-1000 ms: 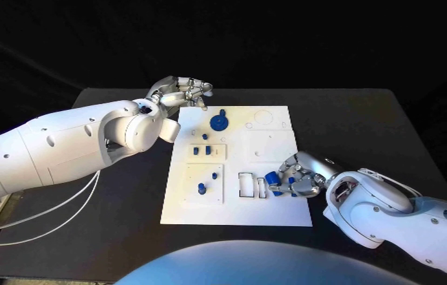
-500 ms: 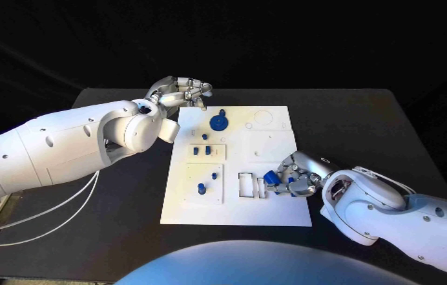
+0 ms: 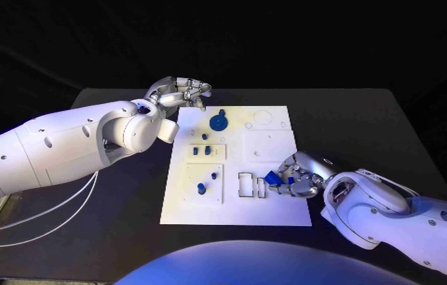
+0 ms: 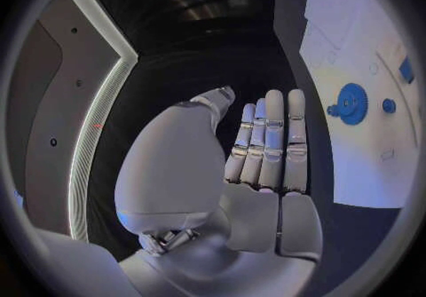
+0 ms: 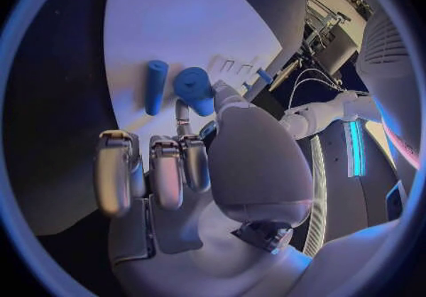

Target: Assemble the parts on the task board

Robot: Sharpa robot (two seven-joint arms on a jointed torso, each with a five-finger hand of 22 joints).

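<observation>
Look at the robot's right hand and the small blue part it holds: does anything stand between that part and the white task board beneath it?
Nothing visible does. The right hand holds the small blue part just over the white task board, beside the rectangular slots; the blue cylinder lies apart.

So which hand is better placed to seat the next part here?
Probably the right hand: it holds a blue part beside the task board's empty slots. The left hand hovers open past the far corner.
</observation>
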